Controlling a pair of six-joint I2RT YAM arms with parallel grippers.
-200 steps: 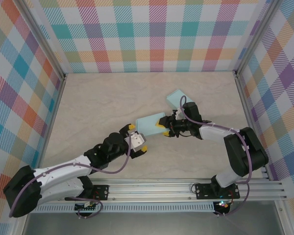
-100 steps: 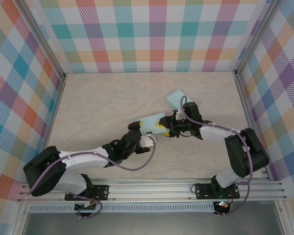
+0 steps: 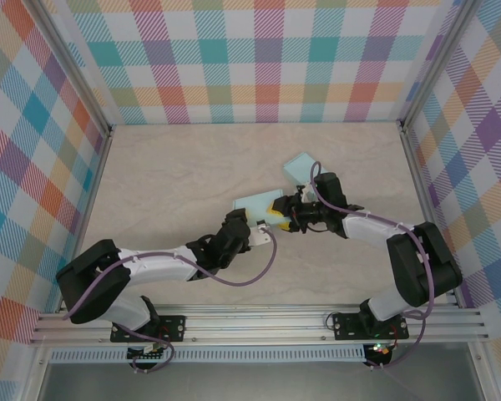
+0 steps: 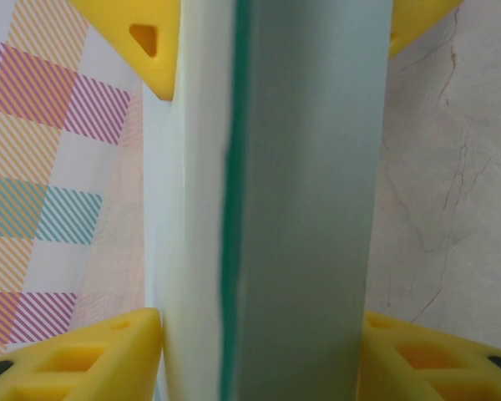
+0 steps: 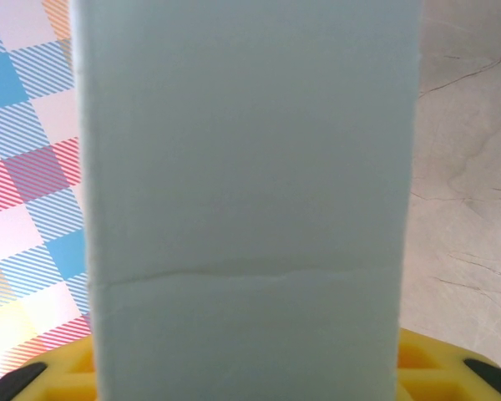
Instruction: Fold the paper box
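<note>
I see the paper box (image 3: 252, 203) about midway between the tabletop's (image 3: 167, 175) far and near edges, slightly toward its right edge, with right gripper (image 3: 277, 219) clamped on it and left gripper still closing around it.

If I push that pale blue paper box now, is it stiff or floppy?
Probably fairly stiff, though the pale blue paper box shows a crease across one panel and may buckle there. Likely light, as its wall edge looks thin. Flat faces shouldn't roll.
</note>
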